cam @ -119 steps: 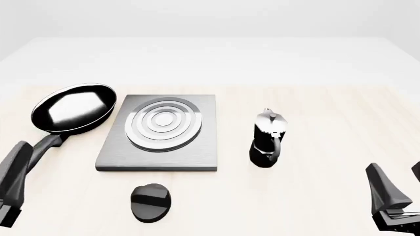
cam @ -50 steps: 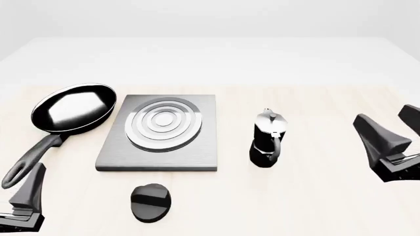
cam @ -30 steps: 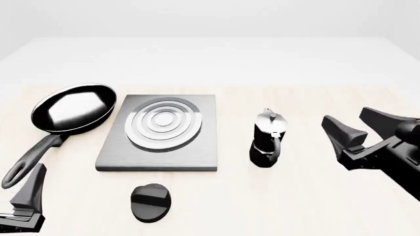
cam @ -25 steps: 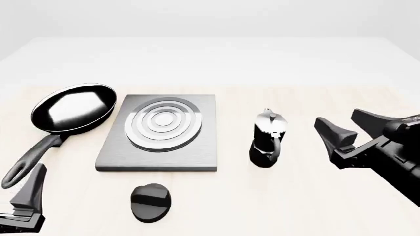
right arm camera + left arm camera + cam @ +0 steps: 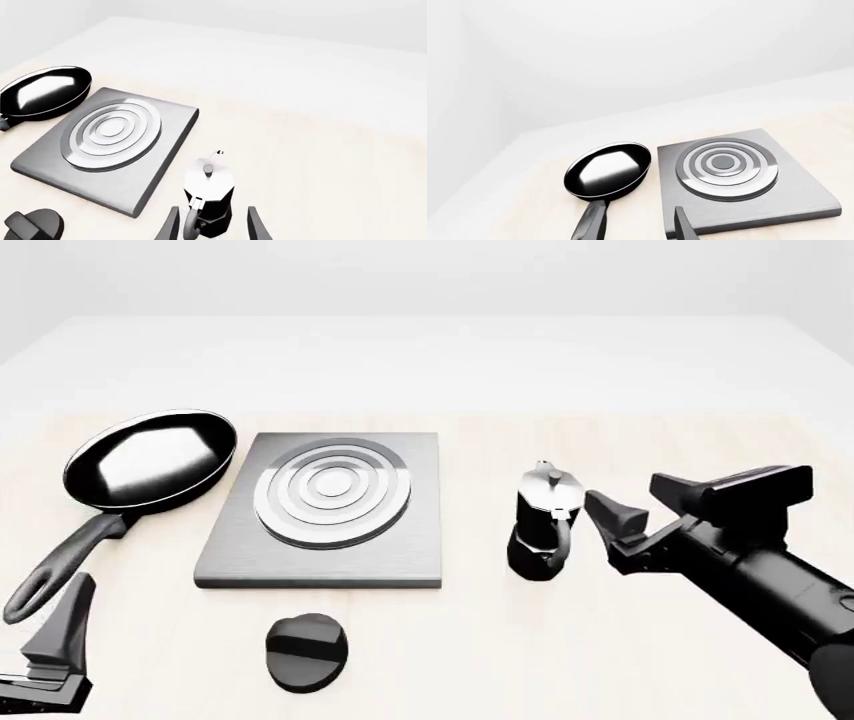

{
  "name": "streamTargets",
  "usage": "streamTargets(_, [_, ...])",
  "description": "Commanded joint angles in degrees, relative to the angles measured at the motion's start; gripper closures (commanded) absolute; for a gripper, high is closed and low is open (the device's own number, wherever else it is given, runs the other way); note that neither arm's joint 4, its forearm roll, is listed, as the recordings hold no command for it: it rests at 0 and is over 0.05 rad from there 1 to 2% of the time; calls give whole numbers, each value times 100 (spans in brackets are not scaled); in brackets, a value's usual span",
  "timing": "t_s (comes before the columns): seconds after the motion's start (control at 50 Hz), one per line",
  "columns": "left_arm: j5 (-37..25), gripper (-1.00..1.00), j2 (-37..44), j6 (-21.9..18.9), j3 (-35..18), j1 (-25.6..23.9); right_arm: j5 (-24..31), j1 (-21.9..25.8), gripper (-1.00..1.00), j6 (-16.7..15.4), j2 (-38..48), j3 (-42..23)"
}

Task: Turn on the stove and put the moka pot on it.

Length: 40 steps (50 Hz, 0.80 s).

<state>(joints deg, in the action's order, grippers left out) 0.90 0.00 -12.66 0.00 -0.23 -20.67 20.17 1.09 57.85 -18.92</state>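
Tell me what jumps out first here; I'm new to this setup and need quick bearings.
The right hand, open, reaches in from the right, close beside the moka pot but not yet touching it. At the table's middle lies the grey stove with its silver ring burner, bare, its black knob separate in front. A shiny black frying pan sits left of the stove; the left hand waits at the near left corner.

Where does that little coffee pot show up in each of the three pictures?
Front view: the moka pot stands right of the stove, just ahead of the right pincer.
Right wrist view: low in the middle, framed by the fingertips.
Left wrist view: not in it.
Shared landmark: the stove's ring burner.
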Motion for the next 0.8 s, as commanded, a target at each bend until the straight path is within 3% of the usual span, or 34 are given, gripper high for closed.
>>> streamTargets(0.02, [-2,-100,0,-12,0,14,-561,100,-100,78,727,39])
streamTargets(0.8, [-97,-100,0,-45,0,-25,-1890,164,-100,435,2280,253])
